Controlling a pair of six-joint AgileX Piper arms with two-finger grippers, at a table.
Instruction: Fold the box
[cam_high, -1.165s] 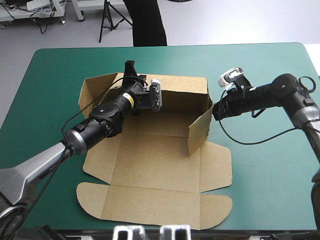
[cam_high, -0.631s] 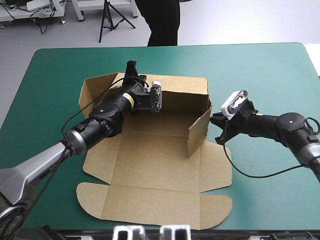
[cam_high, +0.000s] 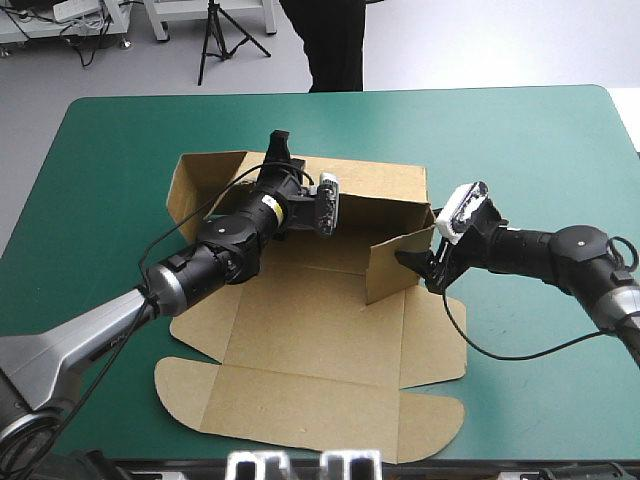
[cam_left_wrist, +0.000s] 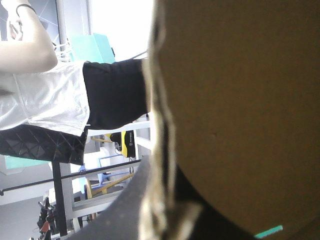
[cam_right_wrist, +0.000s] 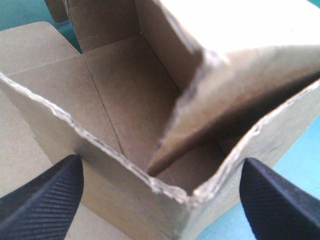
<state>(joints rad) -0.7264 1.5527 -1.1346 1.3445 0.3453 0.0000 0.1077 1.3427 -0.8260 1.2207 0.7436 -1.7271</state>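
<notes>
I see the right gripper (cam_high: 420, 268) wide open, fingers straddling the right side wall (cam_high: 398, 262). It has come in from beside the box (cam_high: 300, 340) and swung that wall inward. The left gripper (cam_high: 281, 148) pinches the back wall (cam_high: 375, 190) and has shifted right. I judge the walls half raised, tucks not done. The box sits mid-table on the teal-green cover (cam_high: 520, 150), long axis far-to-near, slightly skewed, lid flaps (cam_high: 300, 420) toward the near edge

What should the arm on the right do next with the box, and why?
Probably nudge the right gripper forward and pinch the box by its raised right wall. Its black fingers stand open on either side of that wall's corner, gripping nothing, while the left gripper is shut on the back wall.
</notes>
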